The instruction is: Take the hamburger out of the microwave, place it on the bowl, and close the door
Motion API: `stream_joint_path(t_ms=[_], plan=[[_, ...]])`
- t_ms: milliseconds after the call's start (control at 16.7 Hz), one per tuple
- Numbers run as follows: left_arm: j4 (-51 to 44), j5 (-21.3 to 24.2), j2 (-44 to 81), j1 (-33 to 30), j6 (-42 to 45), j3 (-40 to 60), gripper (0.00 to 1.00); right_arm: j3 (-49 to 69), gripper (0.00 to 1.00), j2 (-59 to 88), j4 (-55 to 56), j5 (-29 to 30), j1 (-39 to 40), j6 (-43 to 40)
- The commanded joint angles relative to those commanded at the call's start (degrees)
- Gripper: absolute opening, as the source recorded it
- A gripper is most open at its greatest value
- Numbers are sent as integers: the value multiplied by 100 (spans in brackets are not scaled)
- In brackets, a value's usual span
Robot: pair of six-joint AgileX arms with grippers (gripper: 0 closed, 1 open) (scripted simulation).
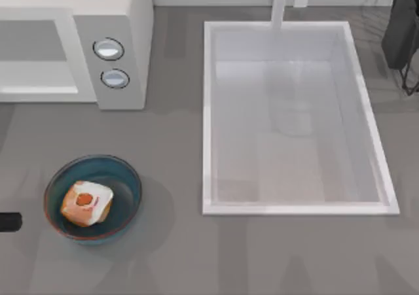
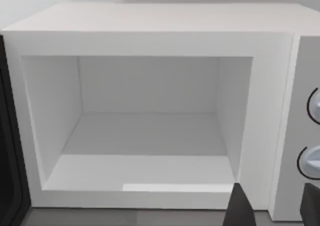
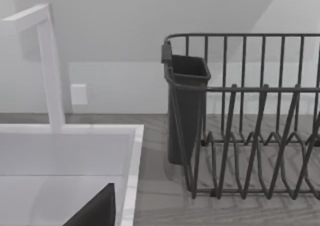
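We see the hamburger (image 1: 86, 203) already resting in the bowl (image 1: 124, 177) at the lower left of the top view, on the grey worktop (image 1: 170, 249). The microwave (image 1: 124, 14) sits in the upper left, and the left wrist view looks straight into its bare white cavity, so the door (image 2: 9, 151), a dark edge at that view's far left, stands open. We judge the closing of the door to be the step in hand. Our left hand (image 2: 272, 206) hovers before the open cavity, its fingers apart and holding nothing; next it must get behind the door and swing it shut. Our right arm is parked by the dish rack (image 3: 250, 116); whether its hand is wide or narrow we cannot tell. No writing or brand is legible anywhere.
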Motion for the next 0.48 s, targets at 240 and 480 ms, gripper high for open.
stream_joint_path(t_ms=[240, 480], plan=[[0, 0, 0, 0, 0, 0, 0, 0, 100, 0, 0, 0, 0, 0], [0, 0, 0, 0, 0, 0, 0, 0, 100, 0, 0, 0, 0, 0]])
